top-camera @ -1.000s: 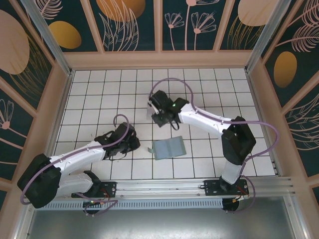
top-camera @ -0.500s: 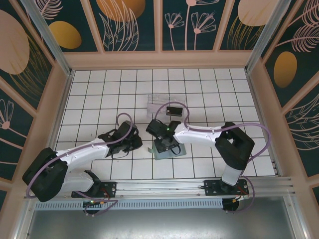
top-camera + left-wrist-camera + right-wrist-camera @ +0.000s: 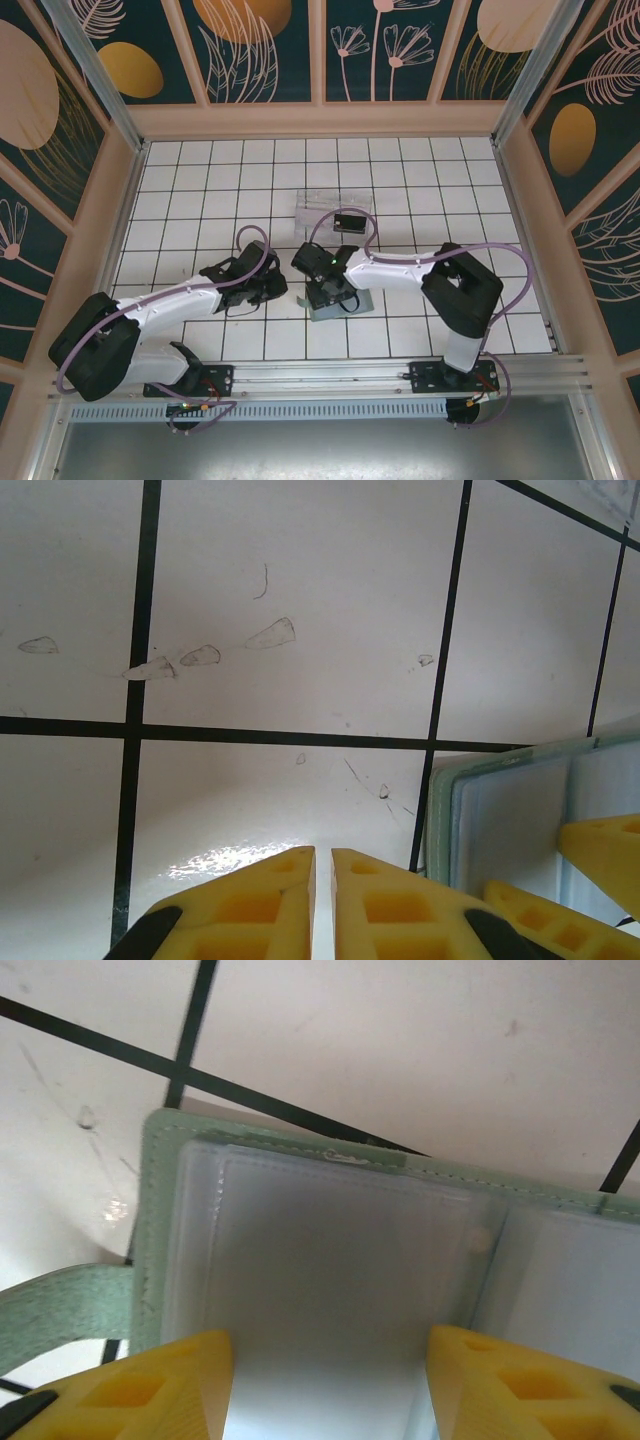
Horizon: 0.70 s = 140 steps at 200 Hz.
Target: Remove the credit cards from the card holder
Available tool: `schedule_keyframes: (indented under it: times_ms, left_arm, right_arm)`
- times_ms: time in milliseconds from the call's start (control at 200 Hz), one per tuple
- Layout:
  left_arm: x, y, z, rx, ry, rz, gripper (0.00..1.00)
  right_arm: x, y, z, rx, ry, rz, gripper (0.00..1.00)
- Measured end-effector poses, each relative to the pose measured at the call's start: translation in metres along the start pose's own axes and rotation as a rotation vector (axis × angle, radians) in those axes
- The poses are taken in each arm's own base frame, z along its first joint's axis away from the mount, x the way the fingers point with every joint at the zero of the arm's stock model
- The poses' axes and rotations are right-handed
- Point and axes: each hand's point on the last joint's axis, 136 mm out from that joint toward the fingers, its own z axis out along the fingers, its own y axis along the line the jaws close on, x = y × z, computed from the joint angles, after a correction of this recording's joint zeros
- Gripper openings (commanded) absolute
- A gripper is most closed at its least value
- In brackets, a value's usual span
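From the top external view, the small flat grey-green bifold card holder (image 3: 362, 302) lies open on the white tiled table (image 3: 200, 180), near its front middle. The right gripper (image 3: 335, 297) stands directly over it, and the left gripper (image 3: 279, 290) sits low just beside its left edge. Further back stands a clear plastic tray (image 3: 318, 207) with a thin black rectangular credit card (image 3: 350, 222) lying in it.

The left wrist view shows the left gripper's yellow fingers (image 3: 250, 900) drawn together to a hairline gap with nothing between them, over bare tile. The holder's corner is just to their right.

In the right wrist view, the right gripper's fingers (image 3: 150, 1390) are spread wide, one on each side of a pale blue-grey pocket panel. The panel is framed by the holder's stitched green border. Whether a pale card sits inside that pocket is hard to tell; the surface looks smooth and uniform.

The holder looks light, thin and floppy, likely to slide or fold if pushed. Any remaining card should be stiff, slick and very thin, lying nearly flush in its pocket. The best hold is probably a pinch on the card's exposed edge at the pocket mouth. The left fingers could press the holder's free flap down to steady it.
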Motion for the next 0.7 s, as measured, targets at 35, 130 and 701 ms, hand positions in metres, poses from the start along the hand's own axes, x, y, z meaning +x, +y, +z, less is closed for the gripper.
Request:
schedule_keyframes:
  times_ms: [35, 130, 701]
  left_arm:
    - [0.0000, 0.0000, 0.0000, 0.000, 0.000, 0.000, 0.13]
    - [0.0000, 0.0000, 0.0000, 0.000, 0.000, 0.000, 0.13]
    - [0.0014, -0.0066, 0.0011, 0.017, 0.023, 0.019, 0.13]
  right_arm:
    - [-0.0002, 0.0001, 0.0005, 0.001, 0.000, 0.000, 0.54]
    - [0.0002, 0.0003, 0.0009, 0.005, 0.002, -0.003, 0.52]
    - [-0.0004, -0.0076, -0.0004, 0.023, -0.020, 0.014, 0.24]
